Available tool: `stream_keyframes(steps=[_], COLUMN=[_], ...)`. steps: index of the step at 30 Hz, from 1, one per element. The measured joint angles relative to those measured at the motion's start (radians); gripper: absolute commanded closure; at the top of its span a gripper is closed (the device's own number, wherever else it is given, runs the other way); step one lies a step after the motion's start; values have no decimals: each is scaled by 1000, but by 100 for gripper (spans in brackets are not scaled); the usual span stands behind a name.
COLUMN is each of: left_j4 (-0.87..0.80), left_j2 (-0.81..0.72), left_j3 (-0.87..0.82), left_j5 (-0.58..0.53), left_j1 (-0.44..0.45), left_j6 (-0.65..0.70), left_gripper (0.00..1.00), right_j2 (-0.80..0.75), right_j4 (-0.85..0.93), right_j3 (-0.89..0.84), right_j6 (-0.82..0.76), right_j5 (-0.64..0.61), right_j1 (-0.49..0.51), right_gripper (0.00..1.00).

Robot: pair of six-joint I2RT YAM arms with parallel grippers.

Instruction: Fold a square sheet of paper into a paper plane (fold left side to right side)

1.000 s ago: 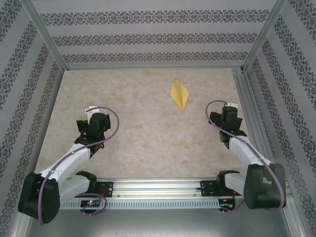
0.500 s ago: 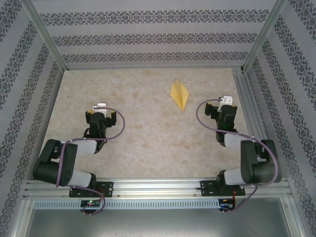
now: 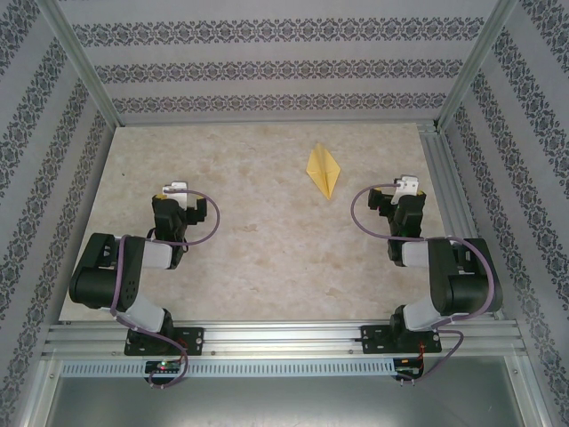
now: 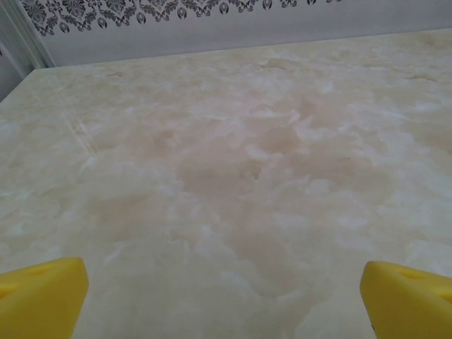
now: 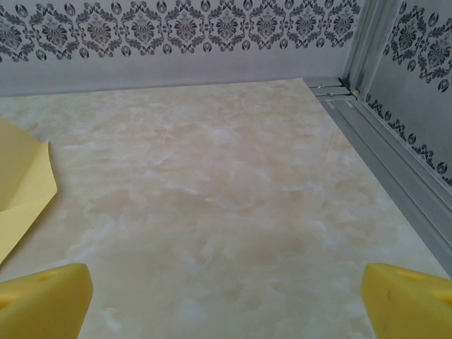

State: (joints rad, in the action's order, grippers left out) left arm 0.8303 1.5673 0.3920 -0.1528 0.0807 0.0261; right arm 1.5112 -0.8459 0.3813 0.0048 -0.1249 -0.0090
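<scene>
**Plane lying free, both grippers empty**

Paper plane (image 3: 324, 170) lay flat on the marbled table (image 3: 267, 249), in the far half and right of centre. It was a narrow yellow-orange kite shape with a centre crease, one point aimed back toward the arms. Nothing touched it. From your right wrist camera, a corner of it (image 5: 21, 180) showed at the left edge, ahead of the yellow fingertips (image 5: 42, 300). Your right gripper (image 3: 404, 197) sat near the plane, on its near-right side but clear of it, spread wide with bare table between its fingers. Your left gripper (image 3: 175, 203) was well apart from the plane, over the left half of the table. It too was spread wide and held nothing, its fingertips (image 4: 406, 300) framing plain marble. Patterned walls (image 3: 267, 67) enclosed the table.
</scene>
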Motion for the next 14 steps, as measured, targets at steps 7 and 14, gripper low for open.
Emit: stream_keyframes(steps=[7,14], left_j4=[0,0], left_j2=[0,0], left_j3=[0,0], left_j5=[27,37], left_j1=[0,0], left_j6=[0,0], left_gripper=[0,0], right_j2=[0,0], right_j4=[-1,-1], right_j3=[0,0], right_j6=[0,0], right_j5=[0,0], right_j1=[0,0], right_gripper=[2,2])
